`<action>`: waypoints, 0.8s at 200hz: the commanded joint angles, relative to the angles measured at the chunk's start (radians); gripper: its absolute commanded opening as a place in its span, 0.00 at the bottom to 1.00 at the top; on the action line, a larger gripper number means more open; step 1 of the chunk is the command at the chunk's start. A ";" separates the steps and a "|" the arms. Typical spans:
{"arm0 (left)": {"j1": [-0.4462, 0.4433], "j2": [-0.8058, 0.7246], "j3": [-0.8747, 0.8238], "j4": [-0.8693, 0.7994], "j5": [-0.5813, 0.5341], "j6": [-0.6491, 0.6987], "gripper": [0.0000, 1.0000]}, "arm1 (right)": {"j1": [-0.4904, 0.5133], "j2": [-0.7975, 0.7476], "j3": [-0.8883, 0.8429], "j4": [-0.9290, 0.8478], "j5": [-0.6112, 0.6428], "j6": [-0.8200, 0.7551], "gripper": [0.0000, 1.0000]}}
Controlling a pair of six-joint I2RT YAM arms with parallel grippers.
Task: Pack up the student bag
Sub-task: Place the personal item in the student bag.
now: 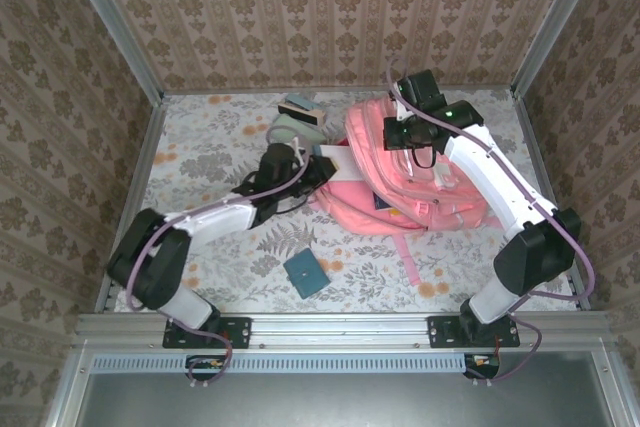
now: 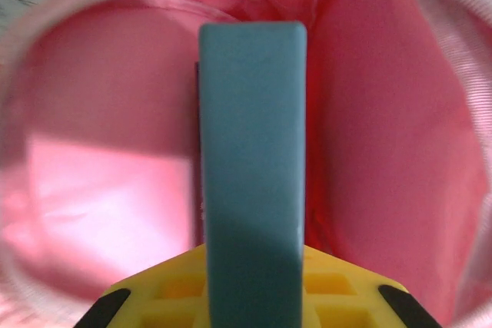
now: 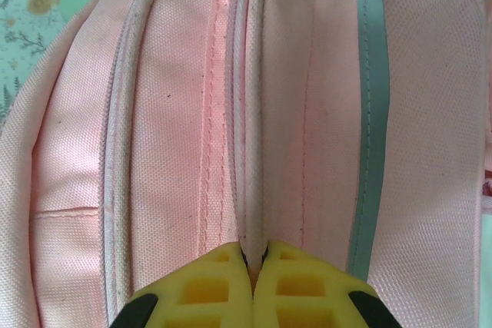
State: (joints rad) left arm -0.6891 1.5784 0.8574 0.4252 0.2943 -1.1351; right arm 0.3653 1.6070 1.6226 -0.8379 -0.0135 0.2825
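Observation:
The student bag (image 1: 400, 197) is a big pink backpack lying right of the table's middle. My left gripper (image 1: 308, 169) reaches into its left-hand opening. In the left wrist view the left gripper (image 2: 252, 255) is shut on a flat teal-blue slab (image 2: 252, 136), which stands upright between the yellow fingers, with the bag's pink lining (image 2: 384, 151) all round it. My right gripper (image 1: 408, 142) sits on the bag's far top. In the right wrist view the right gripper (image 3: 252, 257) is shut on a pale raised seam (image 3: 247, 151) of the bag's fabric (image 3: 177, 113), beside a teal stripe (image 3: 370, 113).
A small teal notebook (image 1: 306, 273) lies on the table in front of the bag. A beige and teal box (image 1: 302, 110) and a pale green item (image 1: 285, 130) sit at the back. A pink strap (image 1: 408, 257) trails toward me. Patterned walls enclose three sides.

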 commanded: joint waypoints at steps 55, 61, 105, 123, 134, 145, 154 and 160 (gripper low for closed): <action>-0.164 0.393 0.336 0.118 -0.019 -0.082 0.00 | -0.015 -0.091 -0.022 0.090 -0.084 0.053 0.00; -0.172 0.421 0.362 0.108 -0.017 -0.087 0.00 | -0.015 -0.093 -0.024 0.091 -0.086 0.055 0.00; -0.245 0.558 0.575 -0.137 -0.064 -0.045 0.00 | -0.014 -0.102 -0.045 0.095 -0.088 0.062 0.00; -0.271 0.587 0.646 -0.241 -0.070 -0.010 0.07 | -0.017 -0.102 -0.051 0.098 -0.090 0.063 0.00; -0.278 0.592 0.667 -0.288 -0.074 -0.002 0.23 | -0.016 -0.102 -0.053 0.098 -0.089 0.063 0.00; -0.275 0.583 0.656 -0.287 -0.078 0.000 0.40 | -0.017 -0.103 -0.056 0.099 -0.087 0.062 0.00; -0.271 0.566 0.638 -0.286 -0.087 0.000 0.48 | -0.019 -0.102 -0.061 0.101 -0.085 0.062 0.00; -0.266 0.553 0.625 -0.282 -0.091 0.004 0.52 | -0.019 -0.104 -0.064 0.103 -0.085 0.062 0.00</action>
State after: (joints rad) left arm -0.9489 2.1456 1.4929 0.2455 0.2302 -1.1671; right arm 0.3378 1.5551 1.5616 -0.8124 -0.0597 0.3252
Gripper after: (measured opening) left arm 0.458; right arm 0.066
